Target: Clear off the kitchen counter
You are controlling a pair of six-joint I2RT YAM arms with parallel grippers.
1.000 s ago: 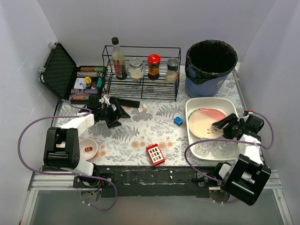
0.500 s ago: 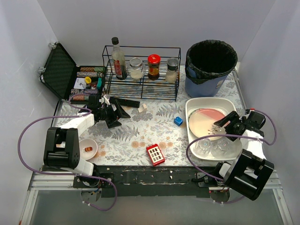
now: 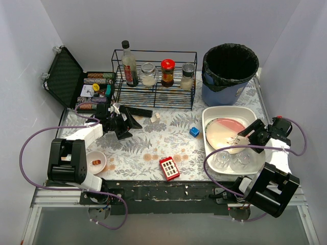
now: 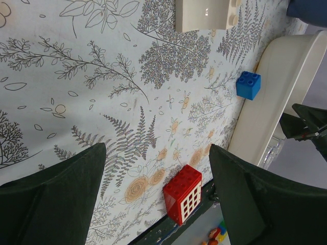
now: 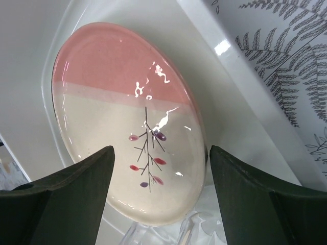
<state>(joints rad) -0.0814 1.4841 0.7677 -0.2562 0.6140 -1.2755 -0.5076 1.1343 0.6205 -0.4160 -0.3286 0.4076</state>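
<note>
The kitchen counter (image 3: pixel 153 140) is a fern-patterned top with brownish stains. On it lie a red brick (image 3: pixel 169 168), a blue brick (image 3: pixel 194 131), a white brick (image 3: pixel 155 117) and a small white bowl (image 3: pixel 96 162). My left gripper (image 3: pixel 124 124) is open and empty, low over the counter's left part. In its wrist view the red brick (image 4: pixel 182 199) lies ahead between the fingers. My right gripper (image 3: pixel 244 137) is open above a pink-and-cream plate (image 5: pixel 127 117) that lies in the white tub (image 3: pixel 212 116).
Clear glasses (image 3: pixel 232 161) lie in the tub's near end. A black wire rack (image 3: pixel 155 99) with bottles and jars stands at the back. A blue bin (image 3: pixel 230 69) with a black liner is at the back right. An open black case (image 3: pixel 66 76) of chips is at the back left.
My right gripper has drawn back to the right, away from the plate's middle, and its arm has swung right. The left arm has not moved.
</note>
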